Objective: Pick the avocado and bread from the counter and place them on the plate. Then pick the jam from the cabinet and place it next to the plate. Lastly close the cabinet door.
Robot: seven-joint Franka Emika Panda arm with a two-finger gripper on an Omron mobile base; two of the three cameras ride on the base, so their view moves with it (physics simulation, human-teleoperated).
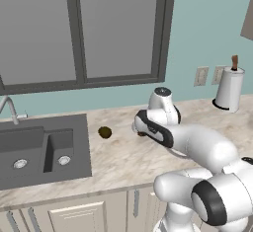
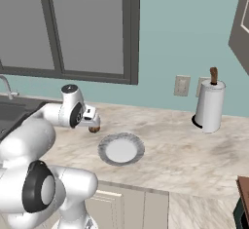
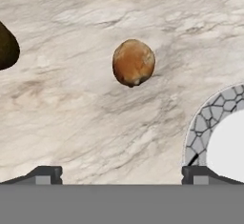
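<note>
- The sink (image 1: 42, 149), a dark grey double basin, is set into the far left of the desk (image 1: 123, 162), with the faucet (image 1: 9, 108) standing behind it.
- The avocado (image 1: 105, 132) lies on the beige marbled desk just right of the sink, apart from everything else; in the hand view it is cut by the left edge (image 3: 7, 46).
- The bread (image 3: 133, 62), an orange-brown ball-like roll, sits on the bare desk between the avocado and the plate, touching neither; in the right base view it peeks out just under the end effector (image 2: 94, 127).
- The end effector (image 3: 121, 175) hangs over the desk near the bread with its jaws spread wide and nothing between them; the roll lies ahead of the fingertips (image 3: 45, 174), not gripped.
- The plate (image 2: 121, 149), white in the centre with a grey speckled rim, rests flat on the desk to the right of the bread, and no food lies on it; its rim enters the hand view at the lower right (image 3: 209, 118).
- Two wall outlets (image 2: 182, 85) sit on the teal wall further right.
- A paper towel roll (image 2: 210, 105) stands upright on its holder near the wall, well apart from the plate.
- A large grey-framed window (image 1: 79, 28) fills the wall above the sink.
- No brand, label or readable writing shows on any item.
</note>
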